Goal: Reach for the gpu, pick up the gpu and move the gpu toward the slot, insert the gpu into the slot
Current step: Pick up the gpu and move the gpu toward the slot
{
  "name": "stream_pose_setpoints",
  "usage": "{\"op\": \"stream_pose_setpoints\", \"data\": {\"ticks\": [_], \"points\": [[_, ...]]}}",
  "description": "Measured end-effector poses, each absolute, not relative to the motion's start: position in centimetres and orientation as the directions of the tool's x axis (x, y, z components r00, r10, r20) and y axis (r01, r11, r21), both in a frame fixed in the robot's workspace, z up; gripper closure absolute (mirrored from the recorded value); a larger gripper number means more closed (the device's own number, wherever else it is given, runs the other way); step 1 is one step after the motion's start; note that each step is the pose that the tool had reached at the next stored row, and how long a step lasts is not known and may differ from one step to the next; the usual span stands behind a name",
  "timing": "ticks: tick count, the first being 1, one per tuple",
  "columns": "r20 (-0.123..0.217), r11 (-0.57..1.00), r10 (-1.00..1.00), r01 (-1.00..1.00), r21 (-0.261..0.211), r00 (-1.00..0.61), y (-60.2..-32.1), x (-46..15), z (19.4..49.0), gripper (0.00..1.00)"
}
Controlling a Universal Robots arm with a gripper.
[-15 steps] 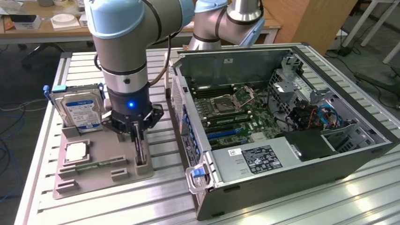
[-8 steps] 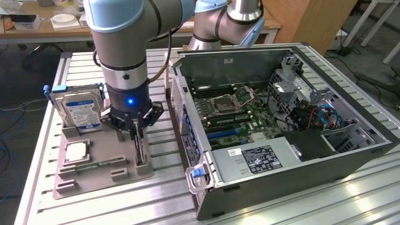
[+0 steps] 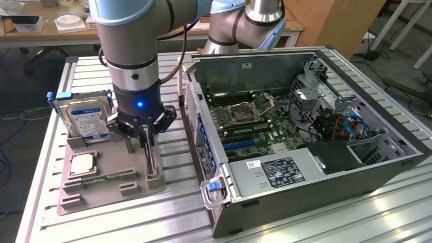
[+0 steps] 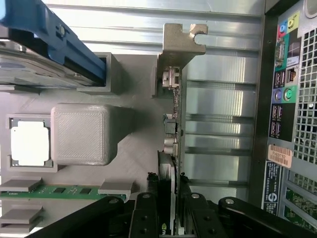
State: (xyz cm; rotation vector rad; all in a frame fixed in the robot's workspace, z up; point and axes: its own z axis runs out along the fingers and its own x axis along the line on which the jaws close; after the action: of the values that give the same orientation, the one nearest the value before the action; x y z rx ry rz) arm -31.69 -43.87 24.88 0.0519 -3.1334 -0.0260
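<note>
The gpu (image 3: 149, 161) is a thin dark card standing on edge in a holder on the grey parts tray (image 3: 135, 191). In the wrist view the gpu (image 4: 173, 124) appears edge-on, its silver end bracket (image 4: 179, 42) at the far end. My gripper (image 3: 145, 134) hangs straight down over it. The black fingers (image 4: 147, 206) press against both faces of the card, so the gripper (image 4: 169, 201) is shut on it. The blue slot (image 3: 241, 145) lies on the motherboard inside the open computer case (image 3: 378, 167), to the exterior view's right of the tray.
On the tray also stand a blue-labelled hard drive (image 3: 86, 119), a processor chip (image 3: 82, 163) and a small green memory stick (image 3: 101, 178). The case's rear panel (image 4: 290, 99) with its ports rises close beside the card. A slatted metal table (image 3: 135, 223) carries everything.
</note>
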Motion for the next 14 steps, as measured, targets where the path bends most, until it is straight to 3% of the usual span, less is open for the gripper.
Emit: {"op": "stream_pose_setpoints", "data": {"ticks": [14], "points": [[0.007, 0.999, -0.033, -0.033, 0.017, -0.999, -43.9, -31.7, 27.4, 0.74]]}}
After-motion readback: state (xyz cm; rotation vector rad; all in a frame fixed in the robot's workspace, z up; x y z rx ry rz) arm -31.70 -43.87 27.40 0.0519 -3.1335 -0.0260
